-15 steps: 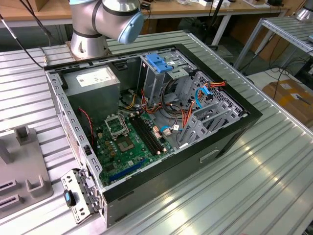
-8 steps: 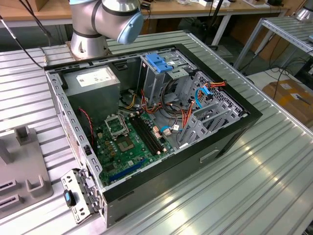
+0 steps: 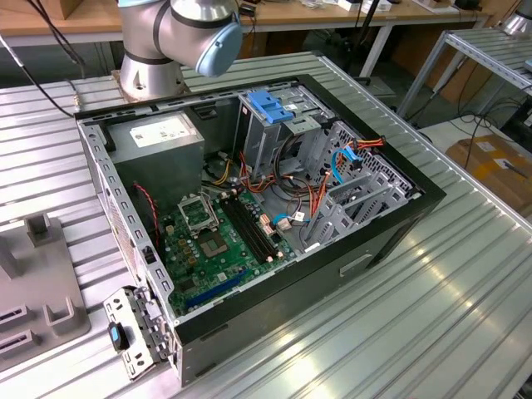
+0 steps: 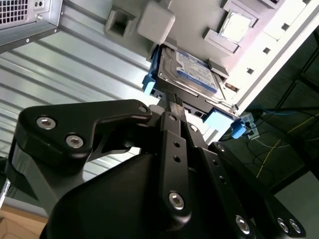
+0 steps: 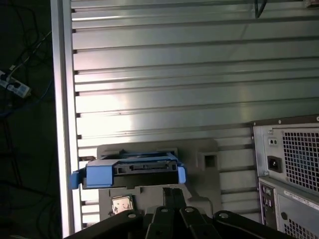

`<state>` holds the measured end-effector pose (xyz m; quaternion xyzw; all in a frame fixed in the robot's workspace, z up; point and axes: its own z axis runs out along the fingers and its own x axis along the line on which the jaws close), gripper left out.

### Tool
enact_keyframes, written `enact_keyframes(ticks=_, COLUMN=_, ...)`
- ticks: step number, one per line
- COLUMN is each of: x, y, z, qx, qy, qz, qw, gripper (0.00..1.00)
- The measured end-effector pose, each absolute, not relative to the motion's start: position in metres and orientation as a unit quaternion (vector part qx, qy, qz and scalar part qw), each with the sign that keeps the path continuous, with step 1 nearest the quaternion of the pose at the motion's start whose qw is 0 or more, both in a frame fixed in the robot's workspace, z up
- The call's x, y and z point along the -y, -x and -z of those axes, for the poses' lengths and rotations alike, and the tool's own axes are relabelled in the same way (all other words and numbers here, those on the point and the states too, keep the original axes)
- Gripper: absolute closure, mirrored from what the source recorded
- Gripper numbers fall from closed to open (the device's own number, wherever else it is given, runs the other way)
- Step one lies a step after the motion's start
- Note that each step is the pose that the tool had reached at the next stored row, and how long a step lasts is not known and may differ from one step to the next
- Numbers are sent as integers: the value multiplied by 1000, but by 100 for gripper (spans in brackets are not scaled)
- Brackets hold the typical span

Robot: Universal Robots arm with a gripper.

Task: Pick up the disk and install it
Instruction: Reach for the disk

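One robot arm [image 3: 179,33] is standing on the grey metal table [image 3: 399,316], behind the open computer case [image 3: 249,208] in the exterior view. Its thick round joint with the blue cap is leaning over the back corner of the case. The rest of the arm is going up out of the picture.

In both wrist views the black gripper [image 4: 174,99] [image 5: 172,190] is reaching toward the disk [image 4: 192,72] [image 5: 132,168]. Its tip is pressing right up against the disk's near edge, close to one end. I cannot tell if the pincer is squeezing the disk or is let go.

The disk is sitting on a pale grey holder [image 4: 157,20] [image 5: 199,179] with its label side showing in the second wrist view. The ends of its blue frame are sticking out past both sides.

The holder is resting on the table just beside the table's edge [image 5: 62,124]. Past that edge the floor is lying dark, with cables and a power strip [image 5: 12,87] on it.

On the holder's other side the back of the computer case is standing near, with a strip of bare table between them. Beyond the disk a wide stretch of bare ribbed table is lying open.

In the exterior view the case is lying on its side with its inside showing. A tall grey cage [image 3: 262,137] with a blue latch [image 3: 270,104] on top is standing up inside it.
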<state>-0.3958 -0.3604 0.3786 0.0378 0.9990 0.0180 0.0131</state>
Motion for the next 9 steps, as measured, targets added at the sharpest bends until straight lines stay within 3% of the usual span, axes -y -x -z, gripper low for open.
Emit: enact_keyframes(ticks=9, x=357, y=424, z=-366, qx=-999, qy=-38, qz=-13, qw=11, gripper=89)
